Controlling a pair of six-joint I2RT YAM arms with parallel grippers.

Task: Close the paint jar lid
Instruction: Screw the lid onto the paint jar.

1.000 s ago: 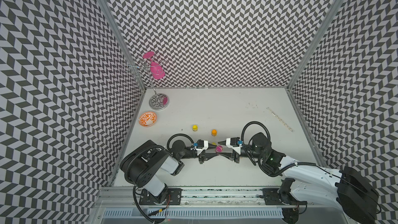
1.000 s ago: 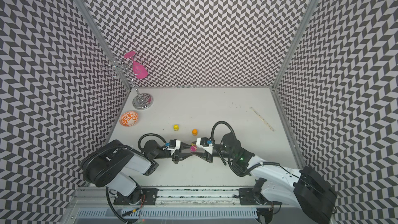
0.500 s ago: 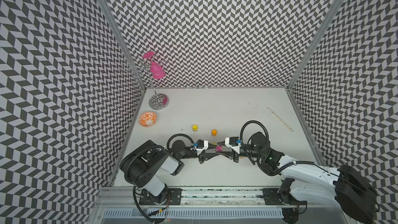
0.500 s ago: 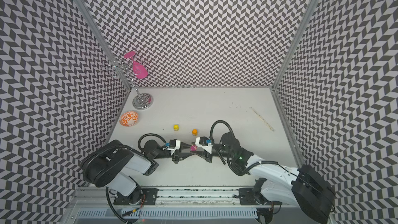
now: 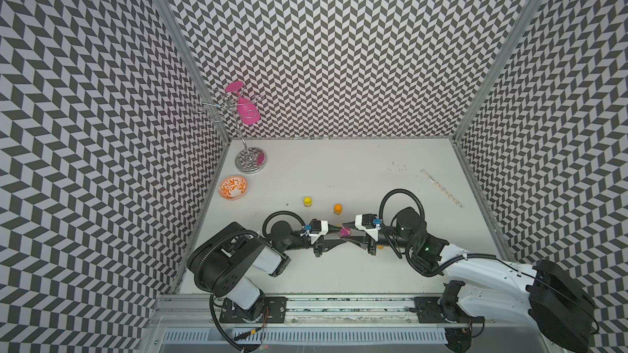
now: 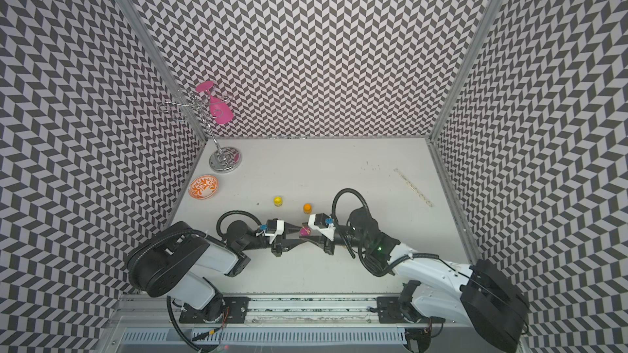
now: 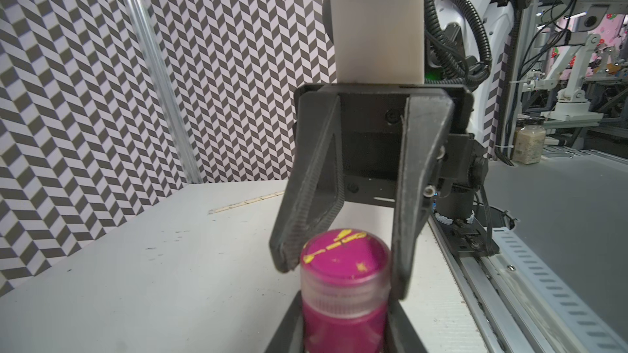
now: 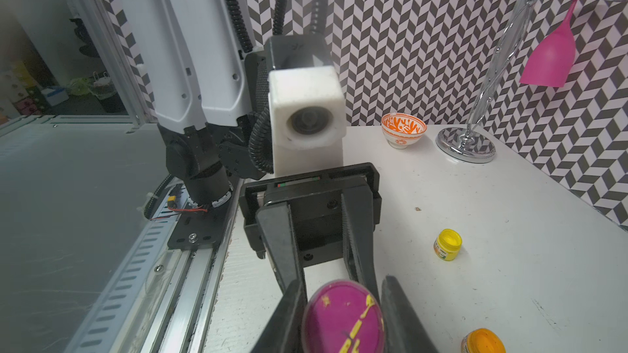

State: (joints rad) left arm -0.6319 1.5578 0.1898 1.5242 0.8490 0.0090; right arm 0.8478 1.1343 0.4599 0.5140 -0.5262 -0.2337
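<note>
1. Left claw (image 5: pixel 341 241) is clamped on the body of the small magenta plastic paint jar (image 7: pixel 343 320).
2. The jar stands upright between the two claws' tips.
3. Right claw (image 7: pixel 343 266) pinches its translucent magenta screw lid (image 7: pixel 345 258).

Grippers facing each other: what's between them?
A magenta paint jar; the left gripper clamps its body, the right gripper its lid. Both wrist views show it.

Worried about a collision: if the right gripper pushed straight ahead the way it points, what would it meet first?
Likely the left gripper, facing it and shut on the pink paint jar between them.
</note>
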